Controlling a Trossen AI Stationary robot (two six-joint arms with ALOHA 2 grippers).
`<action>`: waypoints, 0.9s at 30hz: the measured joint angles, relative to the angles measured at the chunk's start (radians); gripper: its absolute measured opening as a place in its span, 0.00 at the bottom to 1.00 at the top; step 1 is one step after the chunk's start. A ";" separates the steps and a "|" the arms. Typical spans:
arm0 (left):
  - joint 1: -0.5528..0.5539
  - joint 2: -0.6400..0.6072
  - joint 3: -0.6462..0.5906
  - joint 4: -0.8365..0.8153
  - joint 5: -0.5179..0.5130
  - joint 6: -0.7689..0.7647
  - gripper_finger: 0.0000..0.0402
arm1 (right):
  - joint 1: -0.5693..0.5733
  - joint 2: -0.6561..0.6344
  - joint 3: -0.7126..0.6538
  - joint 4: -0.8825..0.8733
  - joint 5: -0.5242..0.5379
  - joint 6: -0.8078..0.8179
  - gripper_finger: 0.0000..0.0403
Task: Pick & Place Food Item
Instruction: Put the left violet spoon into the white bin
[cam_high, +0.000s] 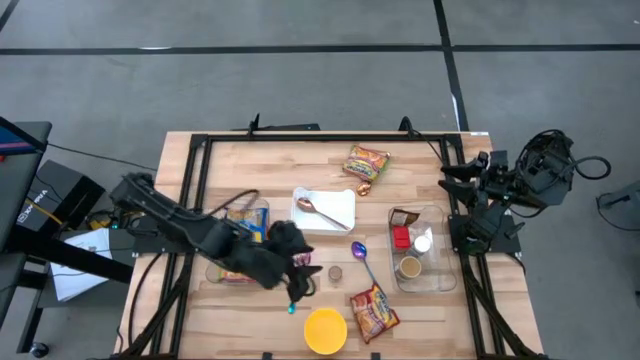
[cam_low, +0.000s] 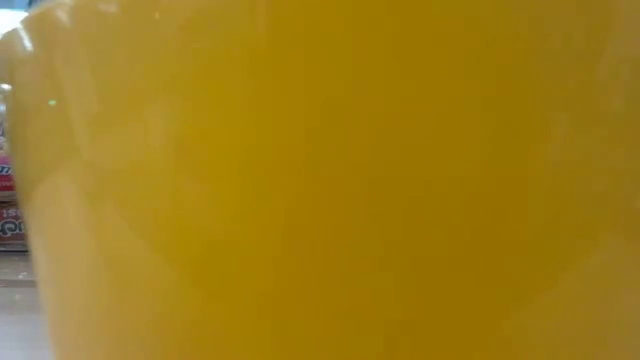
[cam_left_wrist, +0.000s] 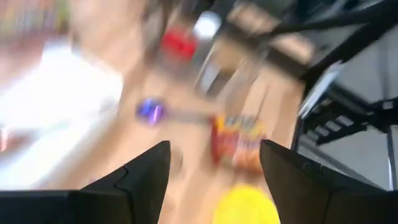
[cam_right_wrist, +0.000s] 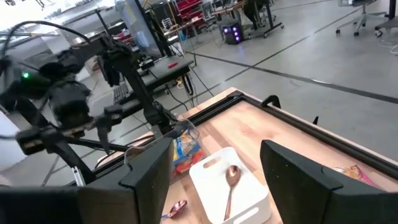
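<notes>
Two orange snack packets lie flat on the wooden table, one at the far middle (cam_high: 366, 162) and one near the front edge (cam_high: 374, 312), the latter also blurred in the left wrist view (cam_left_wrist: 236, 140). My left gripper (cam_high: 300, 272) hovers over the table's middle, open (cam_left_wrist: 214, 165), with nothing between its fingers. It points toward the near packet and the yellow bowl (cam_high: 325, 330). My right gripper (cam_high: 462, 180) waits above the table's right edge, open (cam_right_wrist: 214, 165) and empty.
A white tray (cam_high: 340, 212) holds a metal spoon. A purple spoon (cam_high: 362, 255) lies beside a clear bin (cam_high: 432, 280) holding small items. Another clear bin of packets (cam_high: 245, 222) sits under my left arm. The yellow bowl (cam_low: 320, 180) fills the low view.
</notes>
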 joint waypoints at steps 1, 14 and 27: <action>0.011 0.036 0.052 -0.083 0.039 -0.080 0.60 | 0.000 0.000 0.000 0.000 0.000 0.000 0.58; 0.178 0.289 0.162 -0.382 0.480 -0.559 0.60 | -0.001 0.000 0.000 -0.008 0.000 -0.003 0.58; 0.197 0.377 0.025 -0.341 0.564 -0.648 0.59 | 0.000 0.000 0.000 -0.008 -0.003 -0.005 0.58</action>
